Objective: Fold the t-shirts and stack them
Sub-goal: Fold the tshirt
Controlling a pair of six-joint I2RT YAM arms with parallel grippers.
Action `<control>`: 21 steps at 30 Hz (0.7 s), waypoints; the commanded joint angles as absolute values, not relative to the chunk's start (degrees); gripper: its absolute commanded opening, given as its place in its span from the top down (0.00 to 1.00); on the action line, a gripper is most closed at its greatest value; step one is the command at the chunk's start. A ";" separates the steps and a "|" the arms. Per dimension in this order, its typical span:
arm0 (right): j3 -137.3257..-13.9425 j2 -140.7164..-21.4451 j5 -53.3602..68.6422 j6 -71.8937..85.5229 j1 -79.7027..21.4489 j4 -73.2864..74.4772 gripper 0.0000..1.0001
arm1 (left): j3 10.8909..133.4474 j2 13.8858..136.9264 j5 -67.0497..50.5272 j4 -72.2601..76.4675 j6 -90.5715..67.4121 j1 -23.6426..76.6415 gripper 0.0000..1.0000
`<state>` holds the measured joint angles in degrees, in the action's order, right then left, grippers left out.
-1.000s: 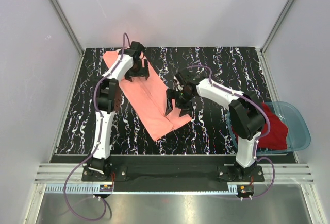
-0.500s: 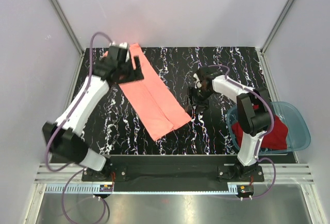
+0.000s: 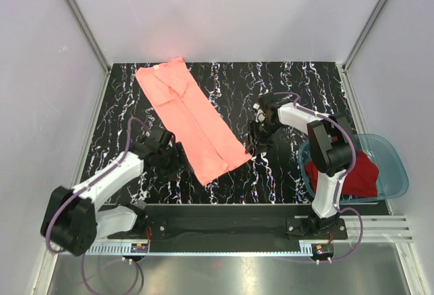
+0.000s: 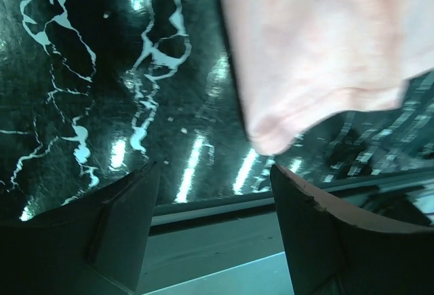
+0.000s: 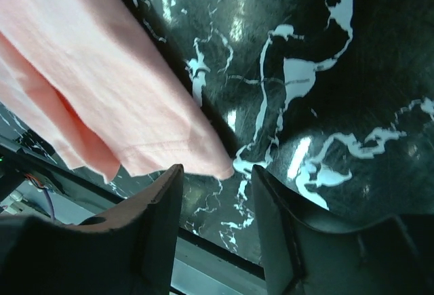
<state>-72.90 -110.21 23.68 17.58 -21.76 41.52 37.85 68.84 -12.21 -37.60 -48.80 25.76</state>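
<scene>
The salmon-pink t-shirt [image 3: 190,119] lies folded into a long strip, running diagonally from the back left to the middle of the black marbled table. Its near end shows in the left wrist view [image 4: 319,51] and its right corner in the right wrist view [image 5: 102,98]. My left gripper [image 3: 178,156] is open and empty, low over the table just left of the strip's near end. My right gripper [image 3: 255,142] is open and empty, just right of the strip's right corner. The dark red t-shirt [image 3: 352,173] lies bunched in the blue basin.
The translucent blue plastic basin [image 3: 393,163] sits at the table's right edge, partly off the mat. A metal rail [image 3: 224,227] runs along the near edge by the arm bases. Grey walls close in the back and sides.
My left arm has let go of the shirt's far end and swung from the back left to the near left. My right gripper has moved slightly right and come down to the right corner.
</scene>
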 commanded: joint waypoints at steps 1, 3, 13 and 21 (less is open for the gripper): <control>-72.86 -112.23 26.37 17.49 -21.88 38.85 0.49 | 38.67 62.24 -9.42 -34.80 -52.47 25.75 0.27; -72.51 -113.11 26.63 17.67 -21.80 38.24 0.49 | 39.81 60.13 -6.96 -37.70 -52.12 25.66 0.25; -65.23 -111.46 28.91 24.51 -22.32 32.97 0.90 | 50.70 59.76 -1.49 -45.44 -42.29 13.57 0.19; -50.54 -97.57 29.01 43.74 -37.77 19.35 1.00 | 61.34 73.63 -3.60 -40.87 -36.13 0.09 0.18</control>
<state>-52.77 -101.67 29.85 33.89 -30.35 25.65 56.97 68.03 -3.57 -44.49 -40.36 2.37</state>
